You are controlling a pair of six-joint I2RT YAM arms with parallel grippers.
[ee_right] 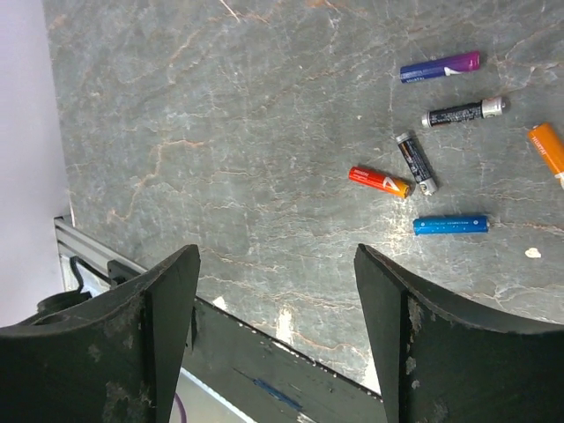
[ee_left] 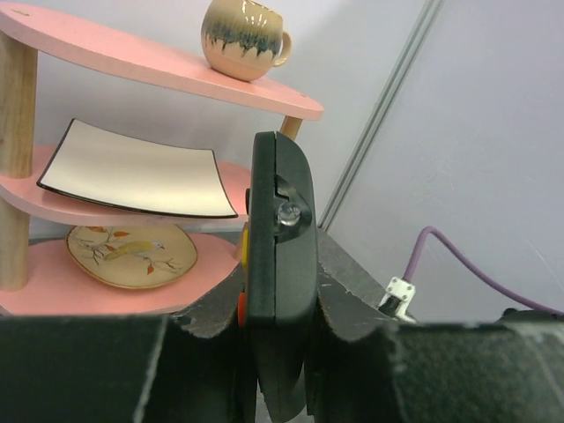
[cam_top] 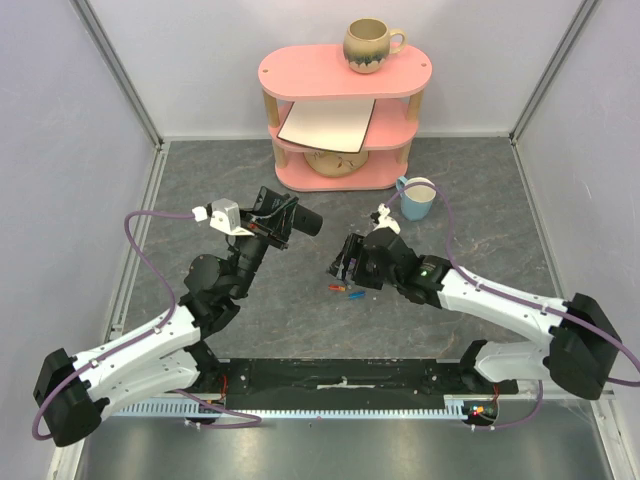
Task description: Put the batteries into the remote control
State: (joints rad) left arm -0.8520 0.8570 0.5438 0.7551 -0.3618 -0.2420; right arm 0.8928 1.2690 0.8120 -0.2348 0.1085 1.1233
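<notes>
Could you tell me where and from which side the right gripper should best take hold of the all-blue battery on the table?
Probably at its middle, coming straight down from above. The blue battery lies flat on the table, so only its long sides are free; the open right gripper should straddle it crosswise. It lies apart from the red-orange battery, leaving room on both sides.

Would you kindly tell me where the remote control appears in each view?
Top external: remote control left of centre, clamped in the left gripper.
Left wrist: remote control edge-on at centre.
Right wrist: not in it.
Shared landmark: pink shelf, in top external and left wrist only.
</notes>
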